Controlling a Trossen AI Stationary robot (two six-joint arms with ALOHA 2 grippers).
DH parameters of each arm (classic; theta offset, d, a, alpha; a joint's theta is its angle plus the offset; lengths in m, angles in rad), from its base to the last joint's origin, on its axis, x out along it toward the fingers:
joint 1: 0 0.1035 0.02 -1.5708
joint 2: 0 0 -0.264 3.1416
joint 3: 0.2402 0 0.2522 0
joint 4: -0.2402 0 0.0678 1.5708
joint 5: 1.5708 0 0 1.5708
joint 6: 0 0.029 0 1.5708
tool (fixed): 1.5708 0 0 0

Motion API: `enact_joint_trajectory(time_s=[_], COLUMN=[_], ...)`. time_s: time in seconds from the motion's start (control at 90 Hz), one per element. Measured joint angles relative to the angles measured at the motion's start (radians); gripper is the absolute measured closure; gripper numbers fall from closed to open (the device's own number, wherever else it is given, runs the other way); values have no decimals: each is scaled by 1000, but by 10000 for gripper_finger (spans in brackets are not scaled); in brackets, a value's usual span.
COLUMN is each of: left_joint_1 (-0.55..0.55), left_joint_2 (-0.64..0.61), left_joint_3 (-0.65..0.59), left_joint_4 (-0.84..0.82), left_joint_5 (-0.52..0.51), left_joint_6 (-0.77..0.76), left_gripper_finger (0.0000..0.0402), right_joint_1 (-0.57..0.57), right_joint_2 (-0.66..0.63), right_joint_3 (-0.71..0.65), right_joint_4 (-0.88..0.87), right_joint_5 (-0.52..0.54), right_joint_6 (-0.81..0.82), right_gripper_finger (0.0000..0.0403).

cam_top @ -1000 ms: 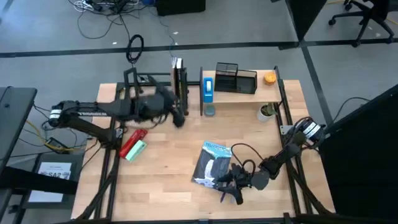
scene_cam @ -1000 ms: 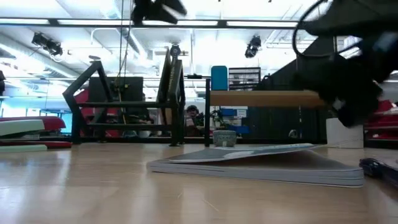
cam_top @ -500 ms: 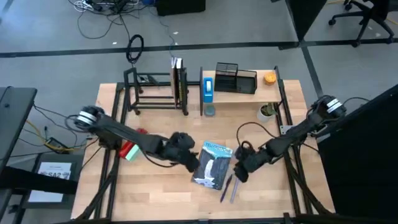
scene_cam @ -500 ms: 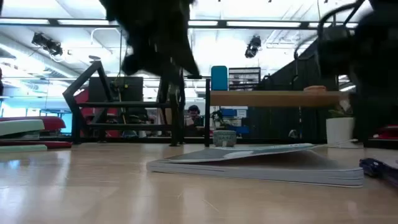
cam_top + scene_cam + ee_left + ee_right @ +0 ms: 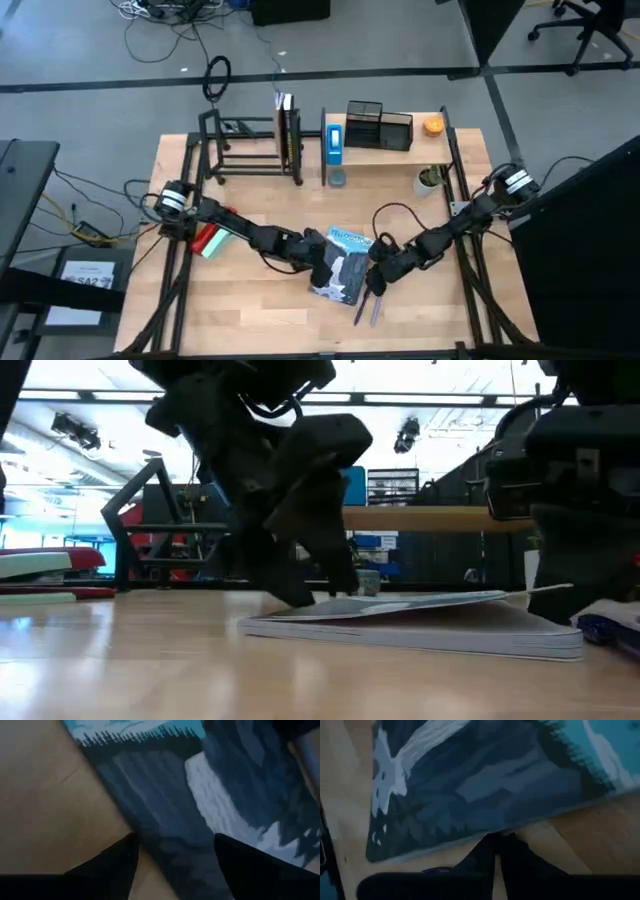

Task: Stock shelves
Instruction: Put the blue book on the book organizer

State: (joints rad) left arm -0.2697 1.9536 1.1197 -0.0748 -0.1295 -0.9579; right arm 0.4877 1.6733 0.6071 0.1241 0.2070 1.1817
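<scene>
A book (image 5: 343, 265) with a mountain-and-waterfall cover lies flat on the table, near the middle. My left gripper (image 5: 322, 262) is low at its left long edge. The open fingers (image 5: 112, 862) straddle that edge, one over the wood and one over the cover. My right gripper (image 5: 375, 276) is shut, with its tips (image 5: 496, 847) at the book's right long edge. At the back stand the shelves. The black metal rack (image 5: 250, 150) has a book standing upright at its right end (image 5: 286, 130). The wood-board shelf (image 5: 392, 150) stands to its right. My left gripper comes down at a slant from the table's left onto the book's left edge (image 5: 131, 827). I cannot tell whether its fingertips touch the cover or the table. My right gripper sets its shut fingertips against the book's right long edge (image 5: 492, 834), slanting down from the table's right. The book lies flat.
The wood shelf carries a blue box (image 5: 334, 142), a black mesh organizer (image 5: 380, 125) and an orange thing (image 5: 433, 126). A small cup (image 5: 337, 178) and a potted plant (image 5: 430, 180) stand below it. Red and green items (image 5: 212, 240) lie at the left. Pens (image 5: 368, 305) lie by the book's near right corner.
My left gripper has swung from the black rack toward the near edge and the right, then down to the book's left edge. My right gripper has left the pens at the book's near right corner and now stands at the book's right edge. The book has stayed where it was.
</scene>
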Motion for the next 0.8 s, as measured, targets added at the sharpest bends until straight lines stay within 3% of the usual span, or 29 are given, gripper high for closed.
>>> enact_joint_trajectory(time_s=[0.244, 0.644, 0.8], left_joint_1=[11, 15, 16], left_joint_2=[15, 13, -9], left_joint_3=[-2, -4, -4], left_joint_4=[82, 241, 237], left_joint_5=[5, 206, 209], left_joint_6=[1, 12, 13], left_gripper_finger=[133, 152, 152], right_joint_1=[-11, 50, 87], right_joint_2=[1, 2, 2], right_joint_3=[1, 3, 3], right_joint_4=[-3, -42, -56], right_joint_5=[-12, 26, 36], right_joint_6=[-32, -35, -32], right_gripper_finger=[402, 403, 403])
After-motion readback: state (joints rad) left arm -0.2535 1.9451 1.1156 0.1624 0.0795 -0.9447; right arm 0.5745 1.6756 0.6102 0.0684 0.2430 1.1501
